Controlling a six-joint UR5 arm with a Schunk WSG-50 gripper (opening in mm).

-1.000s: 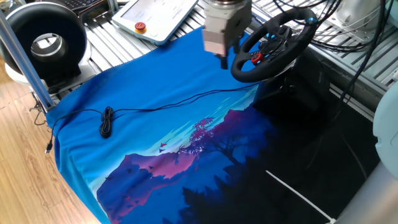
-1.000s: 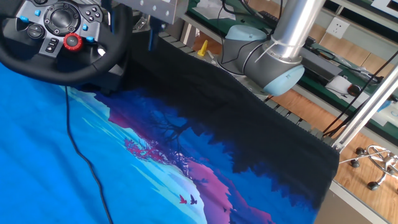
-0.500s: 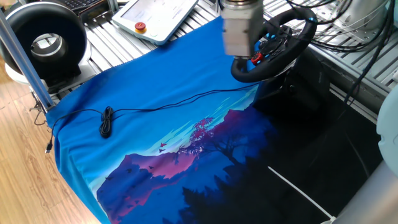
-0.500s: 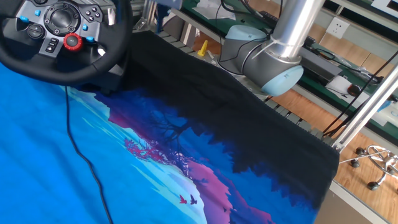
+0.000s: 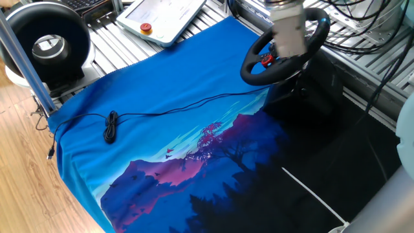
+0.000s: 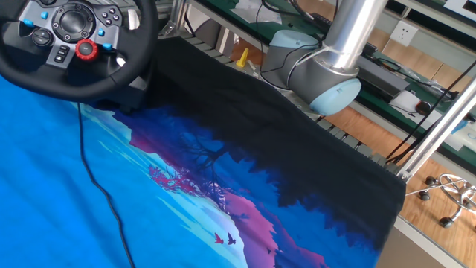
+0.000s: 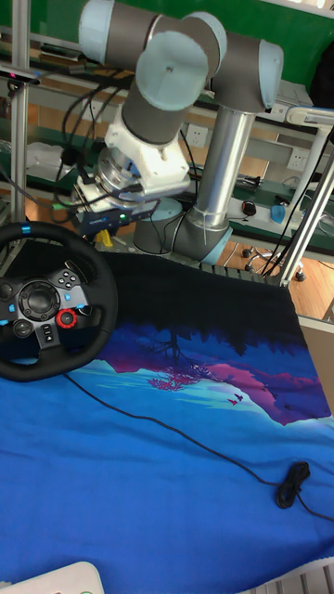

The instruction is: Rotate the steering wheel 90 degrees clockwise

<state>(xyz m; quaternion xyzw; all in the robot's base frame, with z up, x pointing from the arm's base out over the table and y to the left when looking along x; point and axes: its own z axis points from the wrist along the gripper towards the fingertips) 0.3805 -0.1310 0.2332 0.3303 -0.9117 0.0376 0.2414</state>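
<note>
The gripper hangs in front of the steering wheel in one fixed view, covering part of its hub; its fingers are hidden, so spread or pressed together, I cannot tell. In the tall fixed view it sits behind the wheel's top rim. The wheel stands at the far edge of the blue landscape-print cloth, black cable trailing across it.

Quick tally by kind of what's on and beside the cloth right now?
Steering wheel: 1
Black cable: 1
Printed cloth: 1
Ring-shaped fan: 1
Teach pendant: 1
Gripper: 1
Total: 6
</note>
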